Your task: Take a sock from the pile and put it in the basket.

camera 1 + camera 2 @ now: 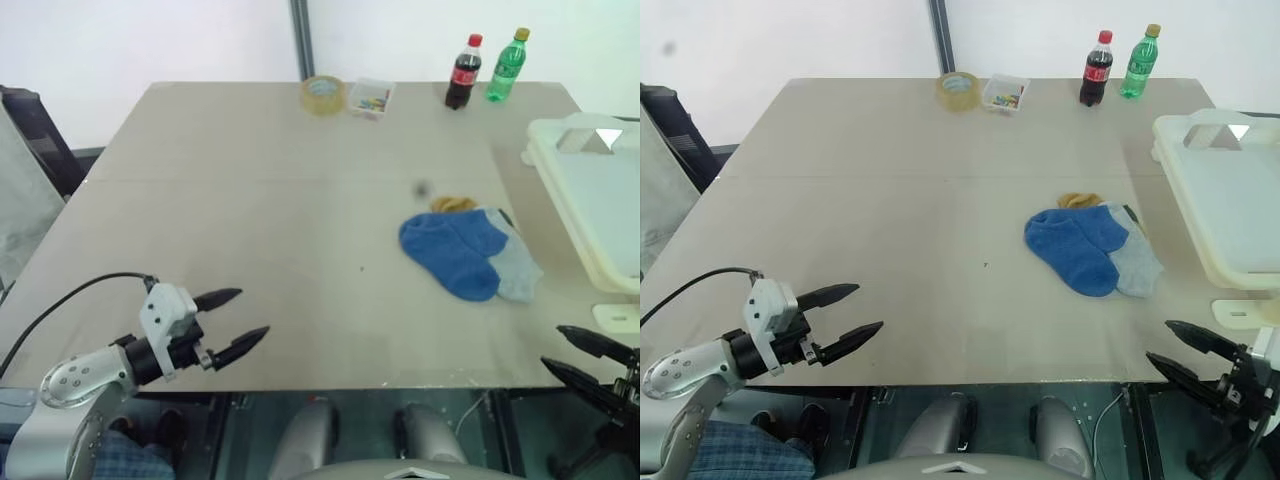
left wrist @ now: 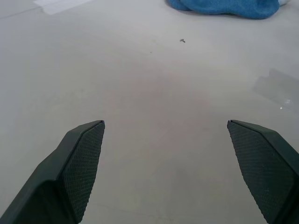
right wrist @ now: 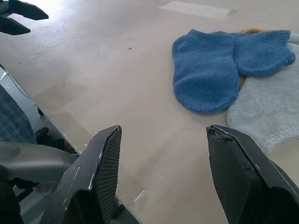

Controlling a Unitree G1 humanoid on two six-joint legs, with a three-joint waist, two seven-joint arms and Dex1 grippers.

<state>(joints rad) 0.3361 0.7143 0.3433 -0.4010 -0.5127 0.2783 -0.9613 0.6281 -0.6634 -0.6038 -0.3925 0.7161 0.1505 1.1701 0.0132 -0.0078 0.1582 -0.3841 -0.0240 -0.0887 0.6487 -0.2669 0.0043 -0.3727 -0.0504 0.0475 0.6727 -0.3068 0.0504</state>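
Left of the pile (image 1: 470, 250), well apart from it, the left gripper (image 1: 236, 322) hovers over the table (image 1: 250, 200) near its front edge, its two black fingers spread wide with nothing between them. On that pile's left side lies the sock (image 1: 452, 252), royal blue, flat, partly overlapping a light grey sock (image 1: 518, 268); a mustard-yellow sock (image 1: 452, 204) peeks out behind both. Right of the pile and near it stands the basket (image 1: 590, 200), cream-white, hanging over the table's right edge. Nearer than the pile and to its right, over the table's front edge, the right gripper (image 1: 1193, 352) waits with fingers apart and empty.

The step in hand looks like the reach. The right arm seems the better choice, being closer to both pile and basket. A clean pick likely means pinching the blue fabric at its free left part, away from the grey overlap, then lifting high enough to clear the thick rim.
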